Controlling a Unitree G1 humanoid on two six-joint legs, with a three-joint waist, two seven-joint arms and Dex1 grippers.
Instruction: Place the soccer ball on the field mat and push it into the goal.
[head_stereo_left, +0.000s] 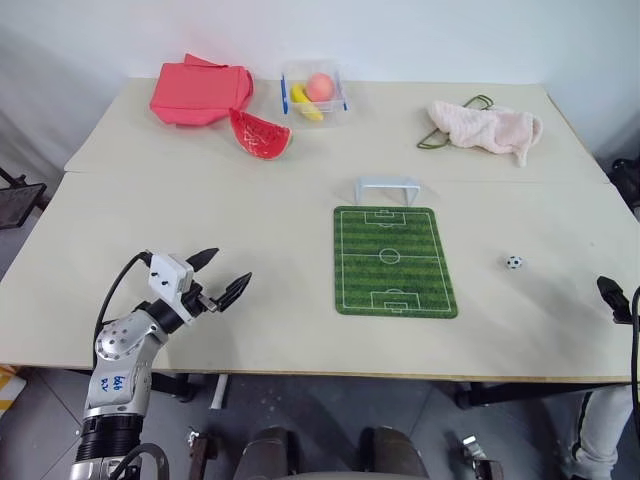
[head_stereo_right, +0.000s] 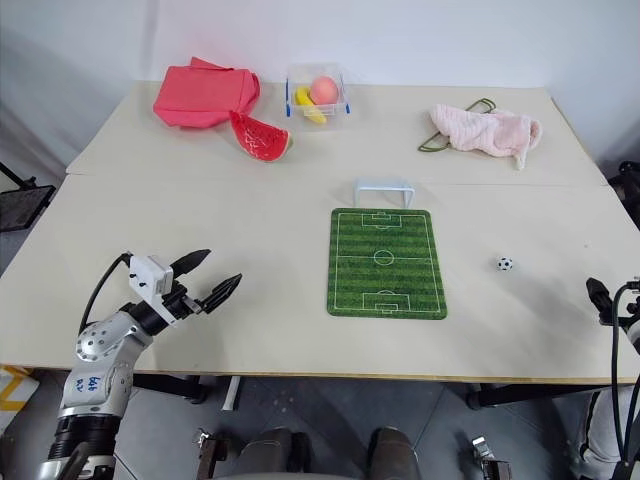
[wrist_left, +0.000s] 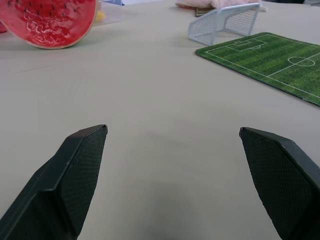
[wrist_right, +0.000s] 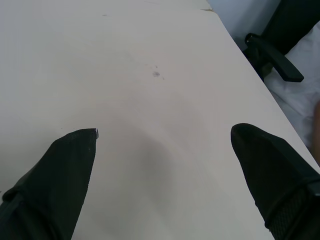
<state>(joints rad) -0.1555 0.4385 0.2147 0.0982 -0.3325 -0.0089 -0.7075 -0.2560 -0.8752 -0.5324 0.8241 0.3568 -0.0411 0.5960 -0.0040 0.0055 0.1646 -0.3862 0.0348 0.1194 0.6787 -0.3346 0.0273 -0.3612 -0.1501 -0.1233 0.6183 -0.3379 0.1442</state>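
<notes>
The tiny black-and-white soccer ball (head_stereo_left: 514, 262) rests on the bare table, to the right of the green field mat (head_stereo_left: 393, 260). The small grey goal (head_stereo_left: 388, 188) stands at the mat's far end, just off its edge. My left gripper (head_stereo_left: 231, 266) hovers open over the near left of the table, well left of the mat, with nothing between its fingers (wrist_left: 85, 165). My right gripper (head_stereo_right: 598, 297) is at the table's near right edge, nearer than the ball and to its right. It is open and empty, with bare tabletop between its fingers (wrist_right: 70, 170).
At the back of the table lie a red folded cloth (head_stereo_left: 200, 95), a watermelon slice (head_stereo_left: 260, 135), a clear box (head_stereo_left: 315, 90) of fruit and a pink towel (head_stereo_left: 485, 128). A seam crosses the table (head_stereo_left: 200, 175) behind the goal. A dark chair (wrist_right: 272, 50) stands off the right edge.
</notes>
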